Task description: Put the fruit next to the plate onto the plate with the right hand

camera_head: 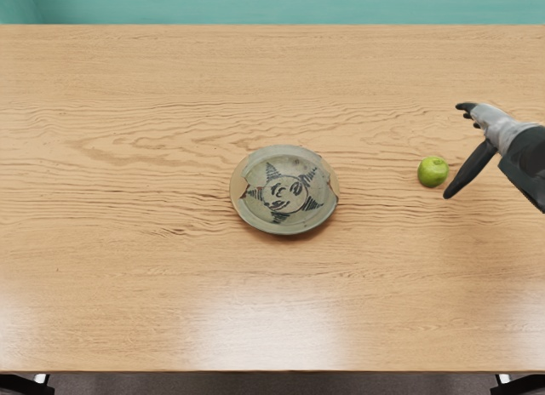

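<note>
There's the small green fruit (433,171), sitting on the wooden table (128,242) well to the right of the plate (283,189), clear of its rim and roughly level with its upper half. The plate itself, grey-green with a dark face-and-star pattern inside, lies flat on the table. Farther right of the plate than the fruit, the right hand (498,135) shows at the picture's edge, fingers spread and holding nothing, one dark finger (467,172) angled down just beside the fruit, not touching it.
</note>
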